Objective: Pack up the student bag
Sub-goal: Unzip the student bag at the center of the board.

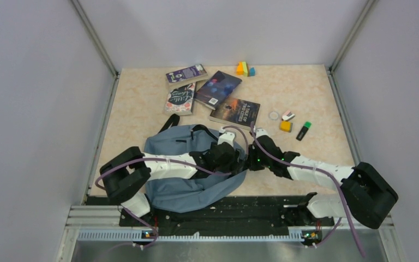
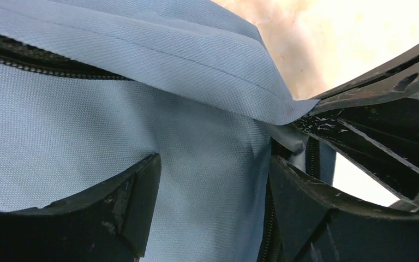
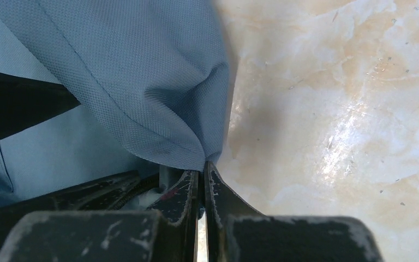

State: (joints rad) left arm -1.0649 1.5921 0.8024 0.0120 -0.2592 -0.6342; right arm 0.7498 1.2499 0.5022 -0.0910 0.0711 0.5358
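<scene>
The student bag, a soft dusty-blue backpack, lies on the table's near-left part under both arms. My right gripper is shut on a fold of the bag's flap edge at its right side; in the right wrist view the gripper pinches the blue fabric at the fingertips. My left gripper hovers over the bag, open. In the left wrist view it straddles smooth blue cloth without gripping, beside a dark zipper. The bag's inside is hidden.
Several books lie at the back of the table, with coloured blocks behind them. A tape ring, an eraser, a yellow block and a green marker sit at the right. Grey walls close in the sides.
</scene>
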